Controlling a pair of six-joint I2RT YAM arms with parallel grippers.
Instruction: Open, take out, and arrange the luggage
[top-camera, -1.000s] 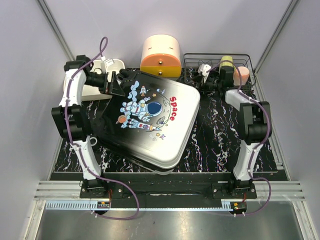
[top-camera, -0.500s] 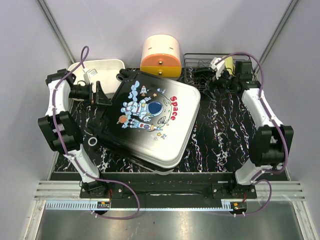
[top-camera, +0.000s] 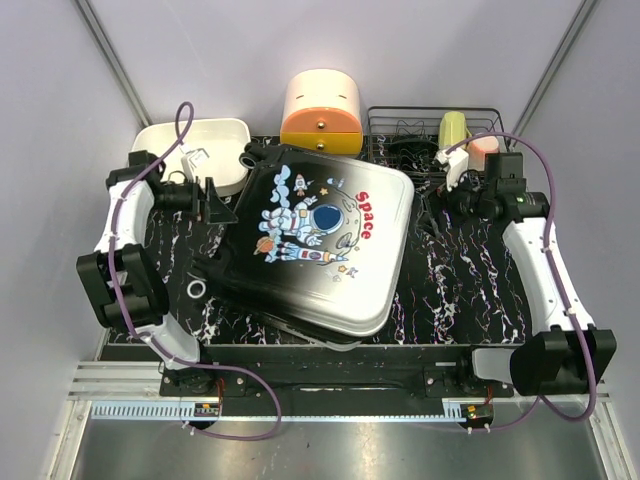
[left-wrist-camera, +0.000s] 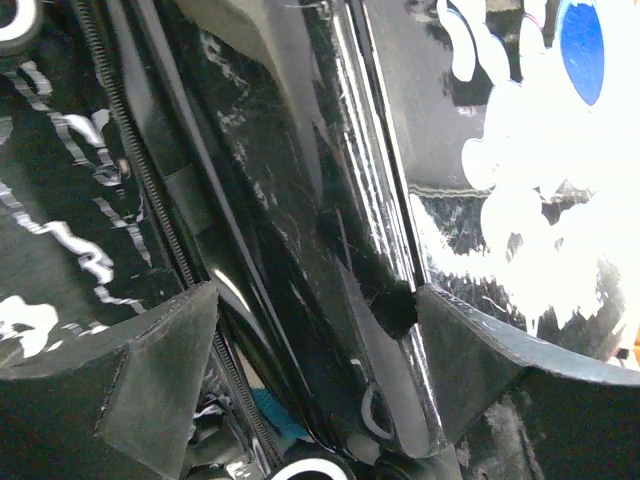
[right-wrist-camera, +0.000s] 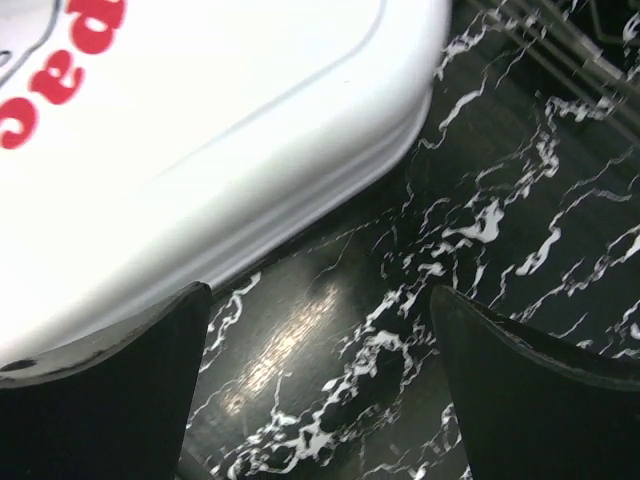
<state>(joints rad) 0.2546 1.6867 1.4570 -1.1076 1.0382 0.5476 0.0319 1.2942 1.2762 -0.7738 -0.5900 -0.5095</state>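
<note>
Left jaws and right jaws both stand apart, empty. The luggage (top-camera: 320, 245) lies mid-frame on the surface (top-camera: 450, 290). Its dark seam edge sits between the left jaws, which look nearer.

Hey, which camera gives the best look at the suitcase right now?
The top external view: it shows the whole suitcase, astronaut print up. The left wrist view shows only a dark glossy stretch of its side and part of the print, the right wrist view only a white corner with red lettering.
</note>
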